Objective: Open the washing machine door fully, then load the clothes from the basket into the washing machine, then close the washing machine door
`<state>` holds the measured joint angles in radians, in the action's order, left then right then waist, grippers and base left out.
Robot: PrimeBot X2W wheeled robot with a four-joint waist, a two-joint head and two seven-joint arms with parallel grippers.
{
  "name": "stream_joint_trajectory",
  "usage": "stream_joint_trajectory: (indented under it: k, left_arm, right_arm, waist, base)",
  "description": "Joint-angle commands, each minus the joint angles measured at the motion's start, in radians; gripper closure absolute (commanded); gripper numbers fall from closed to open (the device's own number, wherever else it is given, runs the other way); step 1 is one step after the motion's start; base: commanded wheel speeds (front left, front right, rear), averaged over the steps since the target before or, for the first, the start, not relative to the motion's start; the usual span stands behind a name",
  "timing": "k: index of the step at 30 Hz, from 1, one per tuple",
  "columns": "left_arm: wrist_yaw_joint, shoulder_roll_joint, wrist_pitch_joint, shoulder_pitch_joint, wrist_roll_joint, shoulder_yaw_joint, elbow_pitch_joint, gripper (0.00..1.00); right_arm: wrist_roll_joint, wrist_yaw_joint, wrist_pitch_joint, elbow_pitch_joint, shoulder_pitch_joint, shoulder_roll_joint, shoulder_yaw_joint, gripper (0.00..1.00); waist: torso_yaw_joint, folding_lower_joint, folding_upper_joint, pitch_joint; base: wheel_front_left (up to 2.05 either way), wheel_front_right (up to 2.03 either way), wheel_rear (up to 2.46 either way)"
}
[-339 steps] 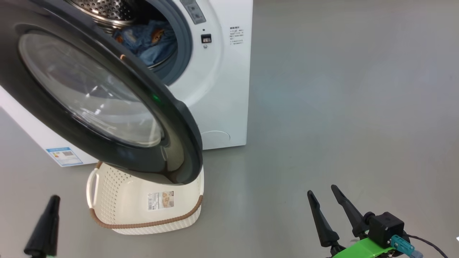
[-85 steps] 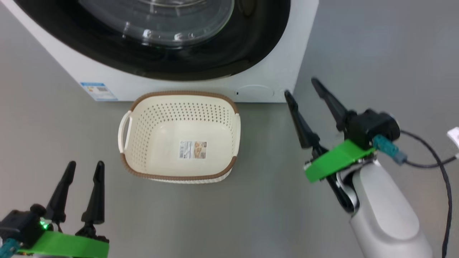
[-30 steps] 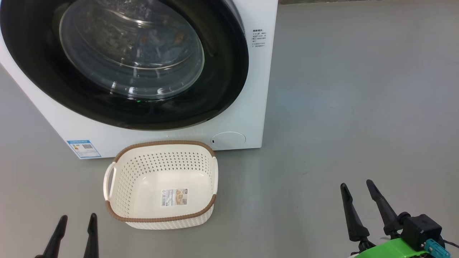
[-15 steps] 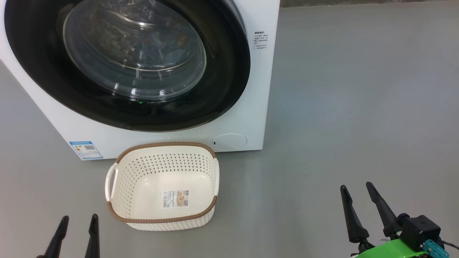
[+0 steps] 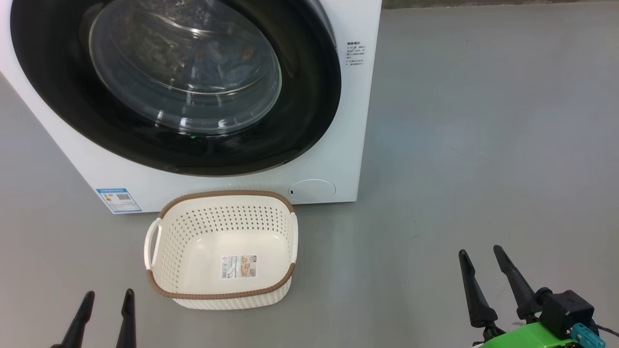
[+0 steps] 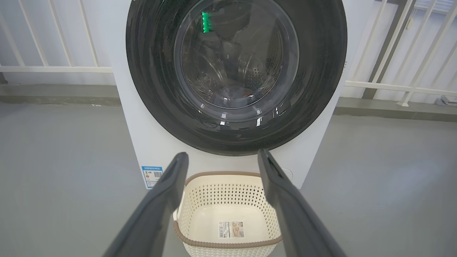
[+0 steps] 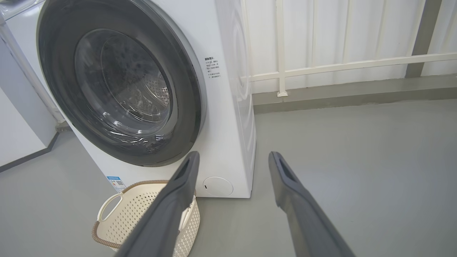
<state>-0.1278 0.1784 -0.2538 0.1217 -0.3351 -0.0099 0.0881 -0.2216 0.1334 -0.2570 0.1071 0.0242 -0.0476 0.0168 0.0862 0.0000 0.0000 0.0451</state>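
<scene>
Writing is scarce on my feed, and most of it is too small to read. The washing machine (image 5: 346,159) carries a block of small dark print (image 5: 355,53) near the upper right of its white front; I can see several short lines but cannot make out the characters. Low on the front at the left is a blue label (image 5: 118,199) with a QR-type square in it, its text also illegible. A round flap (image 5: 313,190) sits low at the right, with no lettering I can see.

The washing machine door (image 5: 309,101) lies shut, flush against the front. Through its glass bowl I can make out the clothes (image 5: 227,60) in the drum, bluish with a few orange spots.

The basket (image 5: 217,296) stands on the grey floor (image 5: 459,145), just in front of the machine and below the door. On its bare bottom is a sticker (image 5: 239,266) with a barcode and a small picture. I can read no brand name on it.

My left gripper (image 5: 109,291) hovers near the basket's left front corner, fingers spread and gripping nothing. My right gripper (image 5: 479,249) hangs well to the right over bare floor, jaws likewise apart and empty.
</scene>
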Motion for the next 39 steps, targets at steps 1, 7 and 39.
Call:
stream_joint_trajectory:
  k: [1,7,39]
  left_arm:
    - [-0.003,0.017,-0.008,-0.015,0.009,0.032,-0.026,0.00]
    - [-0.003,0.015,-0.008,-0.012,0.011,0.036,-0.027,0.00]
    - [0.001,-0.028,0.017,-0.005,-0.051,-0.026,0.037,1.00]
  right_arm:
    - [0.006,-0.003,-0.005,-0.023,-0.007,-0.003,-0.020,0.00]
    - [0.005,-0.003,-0.005,-0.023,-0.006,-0.003,-0.017,0.00]
    - [-0.055,0.000,0.011,0.046,0.000,0.001,-0.001,1.00]
  waist:
    - [0.000,0.0000,0.0000,-0.002]
    - [-0.005,0.0000,0.0000,-0.006]
    - [-0.017,0.0011,0.0000,-0.008]
  base:
    - [0.00,0.00,0.00]
    - [0.00,0.00,0.00]
    - [0.00,0.00,0.00]
